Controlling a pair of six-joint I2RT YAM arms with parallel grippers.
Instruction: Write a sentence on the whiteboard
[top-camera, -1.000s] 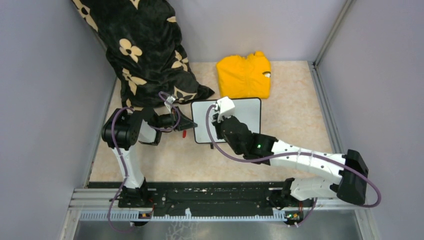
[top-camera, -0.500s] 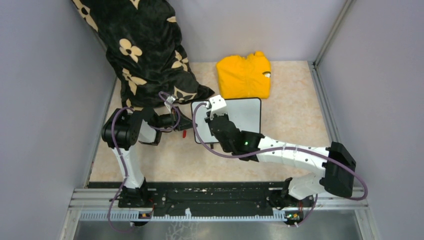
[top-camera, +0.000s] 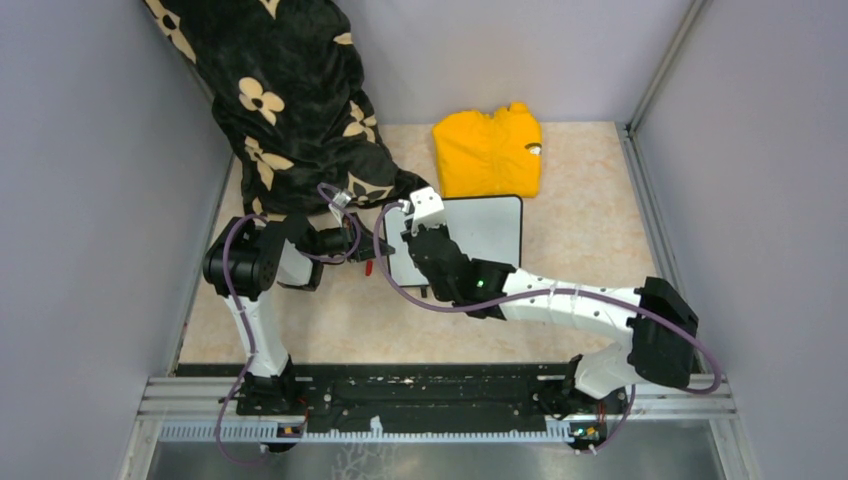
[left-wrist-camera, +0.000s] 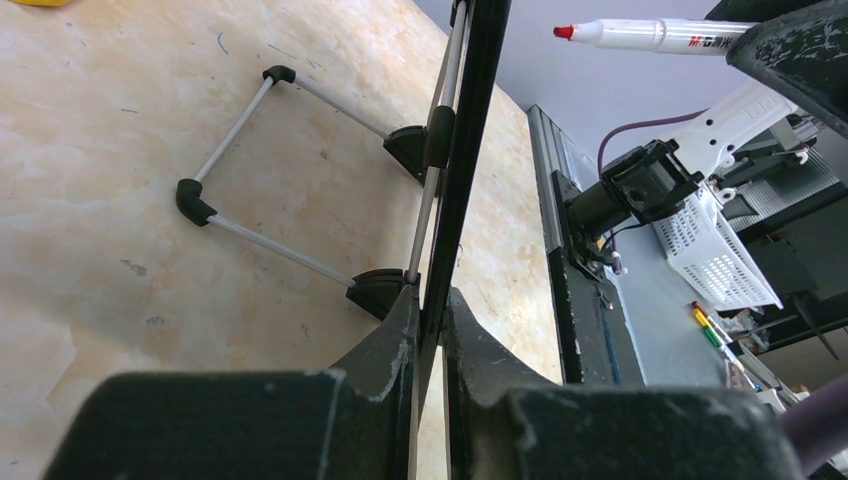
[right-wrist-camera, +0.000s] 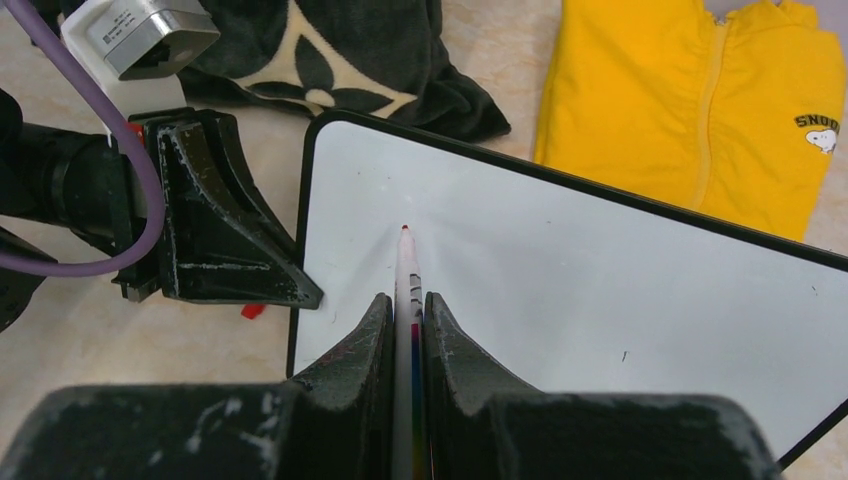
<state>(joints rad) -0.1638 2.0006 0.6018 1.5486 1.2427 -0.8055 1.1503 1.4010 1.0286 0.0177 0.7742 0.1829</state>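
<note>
The whiteboard (top-camera: 487, 235) lies mid-table, its face (right-wrist-camera: 600, 290) plain white; no sentence is in view on it. My left gripper (top-camera: 383, 250) is shut on the board's left rim, which runs edge-on as a black strip (left-wrist-camera: 470, 150) between its fingers (left-wrist-camera: 395, 335). My right gripper (right-wrist-camera: 405, 300) is shut on a white marker (right-wrist-camera: 406, 268). The marker's red tip points at the board's upper-left area, close to the surface. That marker (left-wrist-camera: 650, 35) also shows above the board in the left wrist view. From above, the right gripper (top-camera: 415, 225) hovers over the board's left end.
A black blanket with cream flowers (top-camera: 290, 100) hangs at the back left, just behind the left gripper. A folded yellow garment (top-camera: 488, 152) lies behind the board. A small red cap (top-camera: 368, 267) rests on the table by the board's left edge. Grey walls close in both sides.
My right arm has carried the marker leftward over the board, from near its middle to its upper-left area. The left gripper has kept its hold on the rim.
</note>
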